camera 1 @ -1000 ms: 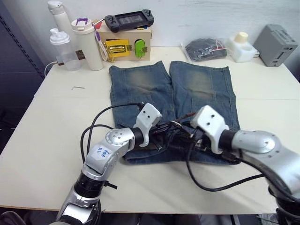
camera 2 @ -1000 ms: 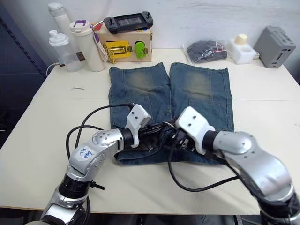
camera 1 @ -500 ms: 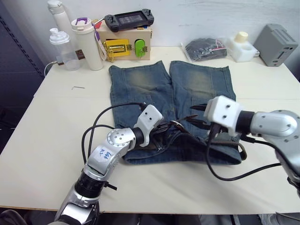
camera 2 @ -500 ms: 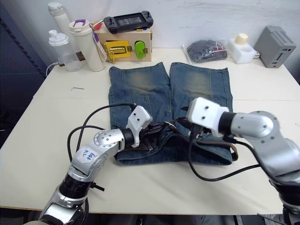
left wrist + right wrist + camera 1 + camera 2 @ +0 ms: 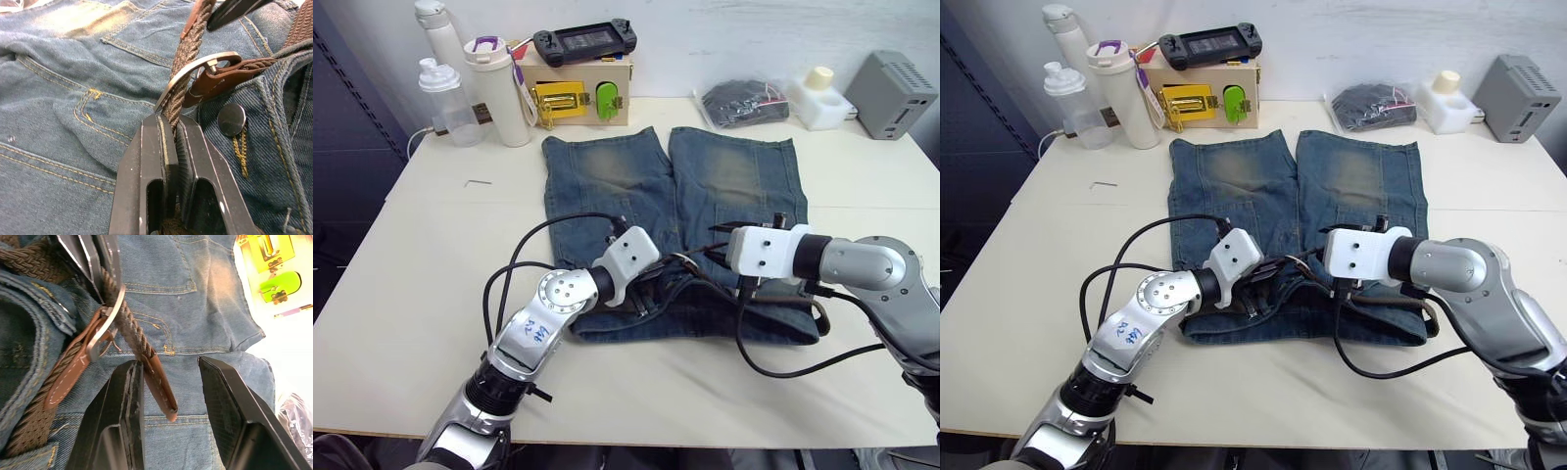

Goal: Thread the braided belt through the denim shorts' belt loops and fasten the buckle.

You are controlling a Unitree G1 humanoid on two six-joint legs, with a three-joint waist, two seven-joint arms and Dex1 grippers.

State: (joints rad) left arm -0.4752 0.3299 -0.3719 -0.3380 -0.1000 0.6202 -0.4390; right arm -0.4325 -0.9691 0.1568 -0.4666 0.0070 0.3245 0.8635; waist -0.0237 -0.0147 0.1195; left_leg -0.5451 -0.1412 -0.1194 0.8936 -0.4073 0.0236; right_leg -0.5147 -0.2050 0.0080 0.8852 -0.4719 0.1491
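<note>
The denim shorts [image 5: 607, 176] lie flat on the table, waistband toward me. The braided belt [image 5: 188, 49] runs along the waistband, and its end passes through the silver buckle [image 5: 195, 68] beside the shorts' metal button [image 5: 231, 119]. My left gripper [image 5: 168, 120] is shut on the braided strap just below the buckle. My right gripper [image 5: 167, 363] is open, and the belt's brown leather tip [image 5: 161, 389] lies between its fingers, close to one finger. In the left eye view both grippers meet over the waistband's middle [image 5: 690, 264]. I cannot make out the belt loops clearly.
At the table's far edge stand bottles [image 5: 494, 93], a wooden box with a yellow latch [image 5: 578, 93] and a game console on top, a bagged dark bundle [image 5: 744, 103], a white container [image 5: 818, 98] and a grey device [image 5: 901, 93]. A small hex key [image 5: 477, 182] lies at the left.
My right gripper pulled back from the waistband to the right, turned its wrist, and now stands open around the belt's tip. The left gripper kept its hold and stayed in place.
</note>
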